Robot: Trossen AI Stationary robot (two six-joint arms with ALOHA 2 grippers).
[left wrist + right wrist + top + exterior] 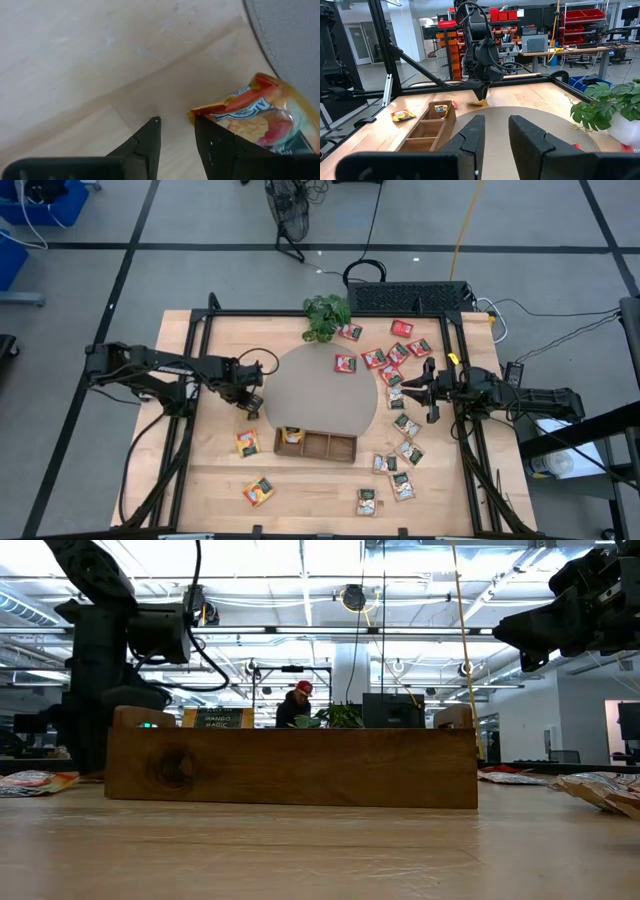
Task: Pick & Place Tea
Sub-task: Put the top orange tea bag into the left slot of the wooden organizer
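Small square tea packets lie flat on the wooden table: red ones at the back right, beige ones on the right, orange-yellow ones near the front left. One orange-yellow packet lies in the left end of the wooden tray. My left gripper points down, open, at the left rim of the grey round mat. Bare wood shows in its gap, and an orange-yellow packet lies beside one finger. My right gripper waits open and level at the table's right. My left gripper points down, with one finger standing over a corner of the orange-yellow packet, which lies flat on the wood beside the mat. Nothing is between the fingers. I cannot tell whether that finger touches the packet.
A leafy potted plant stands at the mat's far edge. A black frame runs along the table's sides. Another orange-yellow packet lies near the front edge. Bare wood spreads out at the front left.
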